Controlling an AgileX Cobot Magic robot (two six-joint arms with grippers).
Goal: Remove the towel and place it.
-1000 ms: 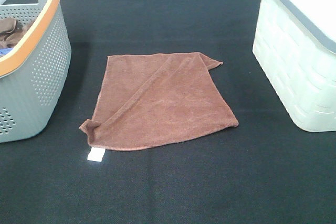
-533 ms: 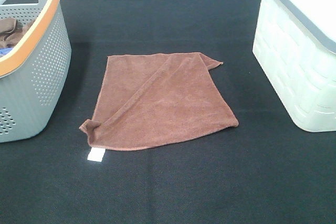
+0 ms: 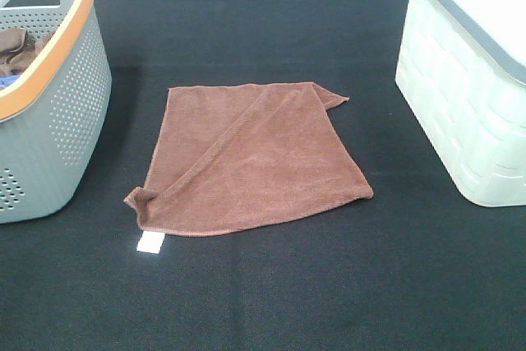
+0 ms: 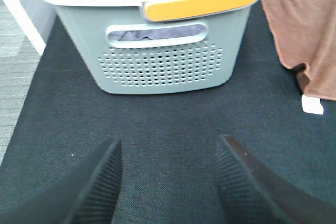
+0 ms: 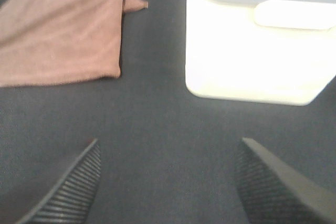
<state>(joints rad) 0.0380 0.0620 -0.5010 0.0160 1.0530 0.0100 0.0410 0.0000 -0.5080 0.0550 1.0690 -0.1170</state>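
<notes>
Only the grippers moved since earlier frame; I see towel [image 3: 251,158] flat between baskets, left gripper [image 4: 168,182] and right gripper [image 5: 168,182] both wide, empty.

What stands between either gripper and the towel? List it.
Nothing visible does. The towel lies flat on the black table cloth, apart from both baskets. Bare cloth lies between it and the open left gripper, and likewise the open right gripper.
</notes>
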